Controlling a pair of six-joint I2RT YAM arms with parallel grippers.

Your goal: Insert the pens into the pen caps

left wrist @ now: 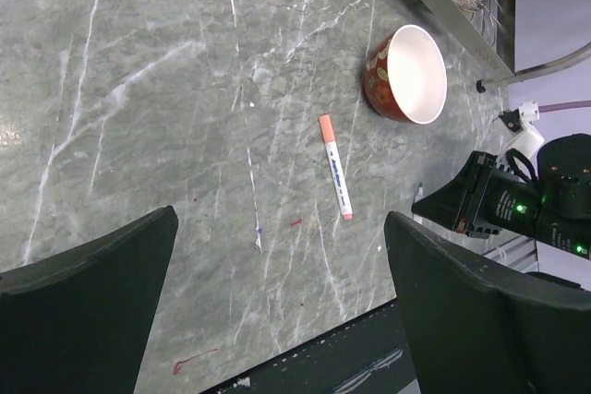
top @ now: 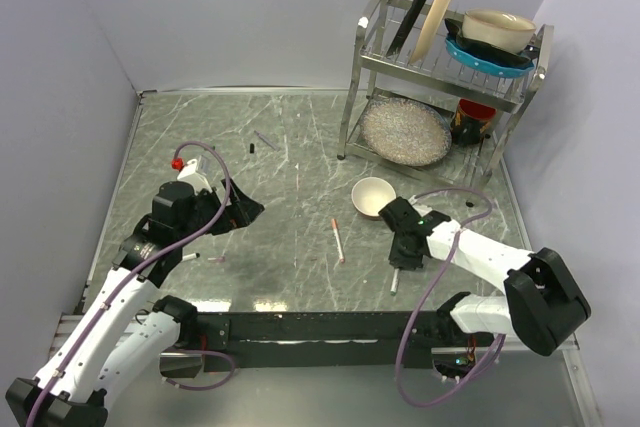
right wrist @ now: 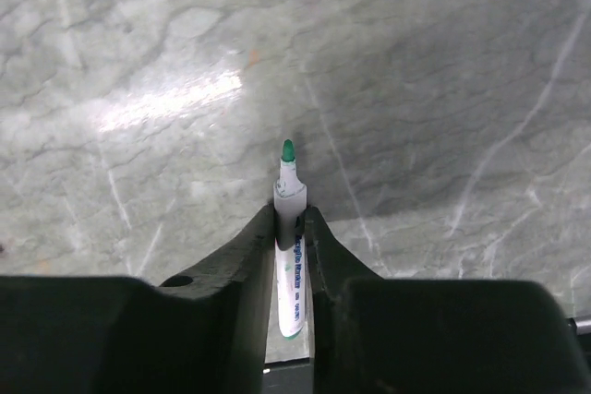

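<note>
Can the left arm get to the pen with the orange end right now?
Probably yes. The left gripper is open and empty, and the orange-ended pen lies alone on bare table ahead of it, with nothing between.

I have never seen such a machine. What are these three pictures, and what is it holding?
Two robot arms stand at a marble table. One picture looks down from above; the other two come from a camera on each wrist. The right gripper is shut on a green-tipped pen, uncapped. The left gripper is open and holds nothing. On the table lie a pink-capped pen and a small bowl, red outside and white inside. At the back stands a dish rack with plates.
</note>
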